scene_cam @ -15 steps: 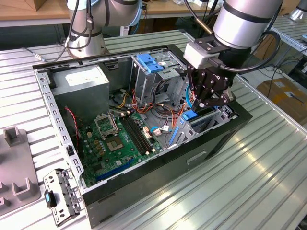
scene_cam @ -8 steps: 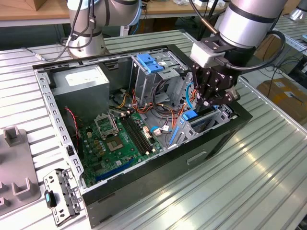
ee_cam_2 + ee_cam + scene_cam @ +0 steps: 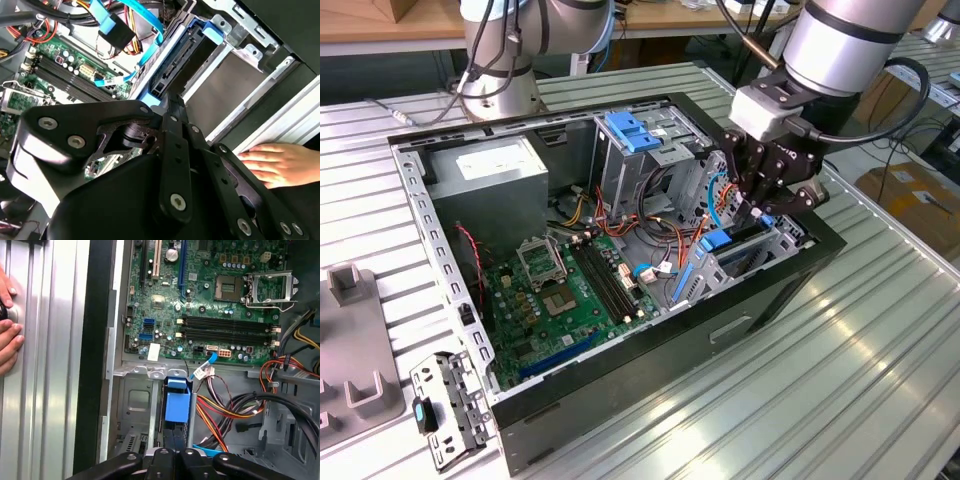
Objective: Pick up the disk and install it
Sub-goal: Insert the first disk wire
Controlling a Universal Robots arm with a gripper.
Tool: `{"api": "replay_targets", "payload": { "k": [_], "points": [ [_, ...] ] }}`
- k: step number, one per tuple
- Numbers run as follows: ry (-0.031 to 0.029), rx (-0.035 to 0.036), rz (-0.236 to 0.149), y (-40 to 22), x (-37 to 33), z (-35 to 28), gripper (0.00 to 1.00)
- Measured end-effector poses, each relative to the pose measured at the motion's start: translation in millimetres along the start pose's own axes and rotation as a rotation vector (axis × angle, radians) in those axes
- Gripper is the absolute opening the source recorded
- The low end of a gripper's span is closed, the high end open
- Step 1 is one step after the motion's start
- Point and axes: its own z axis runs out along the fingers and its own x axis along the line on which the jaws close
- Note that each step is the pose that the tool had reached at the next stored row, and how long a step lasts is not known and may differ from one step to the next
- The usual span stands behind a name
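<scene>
At the exterior view's left, a grey metal bracket plate with a teal tab (image 3: 445, 410) lies on the ribbed aluminium bench (image 3: 880, 380), at about seven o'clock from the open black computer case (image 3: 650, 370). Inside the case, a grey metal box with a plain white sticker (image 3: 490, 175) sits at ten o'clock. A green circuit board (image 3: 560, 300) lies in the middle, and a flat blue plastic slotted clip (image 3: 635, 135) sits at twelve o'clock on a metal cage. At three o'clock the black claw (image 3: 760, 210) hangs over the drive bay.

In the second wrist view the disk (image 3: 172, 70), a dark-edged hard drive with blue plastic side rails, stands on edge in that bay, just beneath the claw. The claw is shut, not spread; whether it is pinching the disk cannot be told.

In the first wrist view a person's hand (image 3: 7, 330) rests on the bench outside the case wall.
</scene>
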Motion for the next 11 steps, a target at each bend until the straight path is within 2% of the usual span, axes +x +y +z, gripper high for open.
{"api": "replay_targets", "payload": {
  "k": [4,6,7,9,11],
  "points": [
    [-0.0003,-0.0032,0.000,-5.5,0.4,-0.3,0.11],
    [-0.0006,-0.0062,0.000,-17.0,0.9,0.4,0.11],
    [-0.0008,-0.0063,-0.001,-20.3,1.1,0.9,0.11],
    [-0.0006,-0.0062,-0.013,-21.5,1.2,0.8,0.11],
    [-0.0011,-0.0053,-0.045,-21.6,1.3,0.8,0.11]
  ]
}}
